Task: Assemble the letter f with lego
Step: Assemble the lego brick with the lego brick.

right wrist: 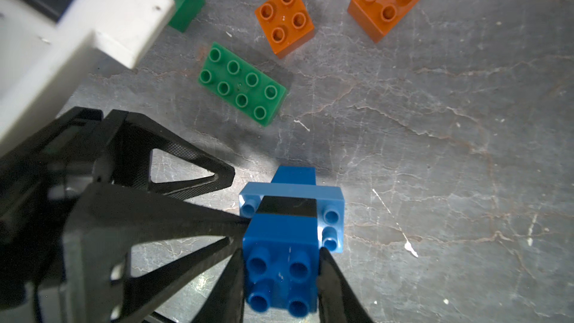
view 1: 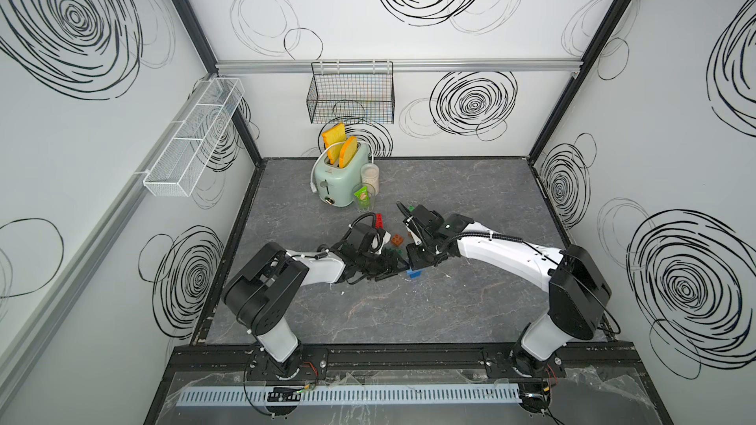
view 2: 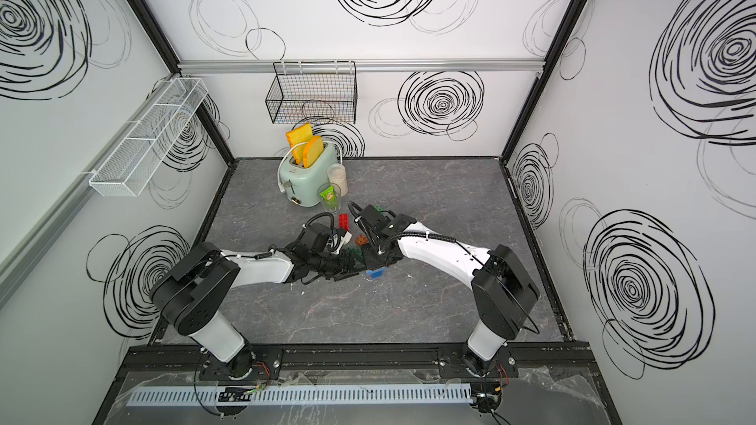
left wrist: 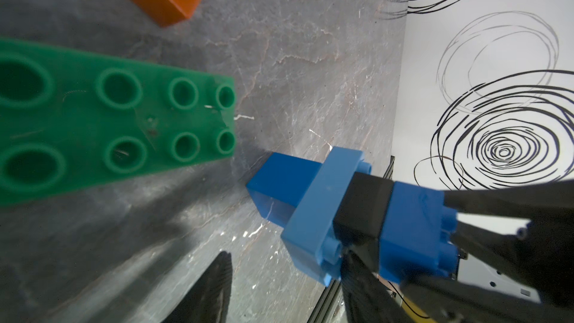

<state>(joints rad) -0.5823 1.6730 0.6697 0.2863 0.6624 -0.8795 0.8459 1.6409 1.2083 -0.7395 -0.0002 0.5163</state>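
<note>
A lego stack (right wrist: 289, 212) stands on the grey table: dark blue at the bottom, then a light blue oblong brick (left wrist: 323, 212), a black one, and a dark blue brick (right wrist: 281, 278) on top. My right gripper (right wrist: 281, 253) is shut on that top brick. My left gripper (left wrist: 288, 252) is open beside the stack (view 1: 415, 273), with one finger against its side. Loose on the table lie two green bricks, two orange-brown square bricks (right wrist: 284, 20) (right wrist: 385, 1) and a red brick (view 1: 379, 221).
A mint toaster (view 1: 341, 181) holding toast, a jar (view 1: 369, 175) and a glass (view 1: 364, 197) stand at the back of the table. A black wire basket (view 1: 350, 94) hangs on the back wall, a white mesh rack (view 1: 196, 136) on the left wall.
</note>
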